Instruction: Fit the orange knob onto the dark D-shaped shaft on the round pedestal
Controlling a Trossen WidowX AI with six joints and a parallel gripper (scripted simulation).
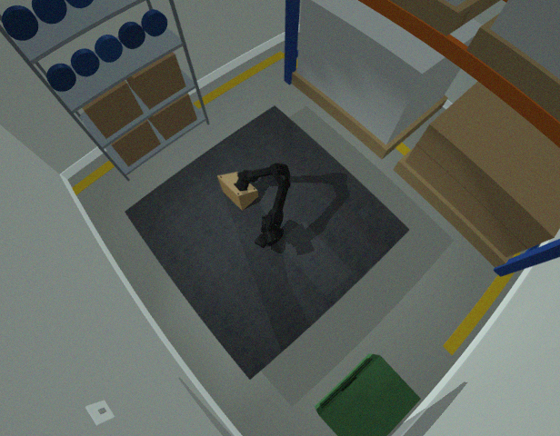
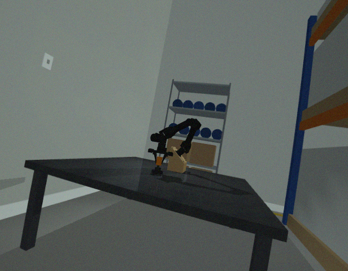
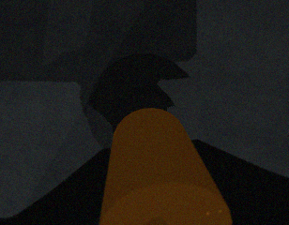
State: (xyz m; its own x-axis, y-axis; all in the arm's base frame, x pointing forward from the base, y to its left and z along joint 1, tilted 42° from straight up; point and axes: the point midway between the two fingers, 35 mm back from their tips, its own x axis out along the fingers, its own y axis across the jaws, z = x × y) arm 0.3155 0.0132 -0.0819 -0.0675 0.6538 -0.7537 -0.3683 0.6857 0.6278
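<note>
The orange knob (image 2: 159,161) (image 3: 151,164) is upright between the fingers of my gripper (image 2: 159,163) (image 3: 151,152), which is shut on it. The dark round pedestal (image 2: 157,172) (image 3: 130,77) stands on the table just below the knob. In the exterior view the knob's lower end is above the pedestal's base, with a short dark piece between them. I cannot tell whether the shaft's tip is inside the hole. The flat sides do not show. In the top view the arm hides the knob and pedestal.
A light wooden block (image 1: 243,199) (image 2: 176,164) with a sloping top stands on the dark table (image 1: 200,262) (image 2: 197,189), close to the gripper and beside the arm. The arm's base end rests at this block. Shelving and crates stand away from the table.
</note>
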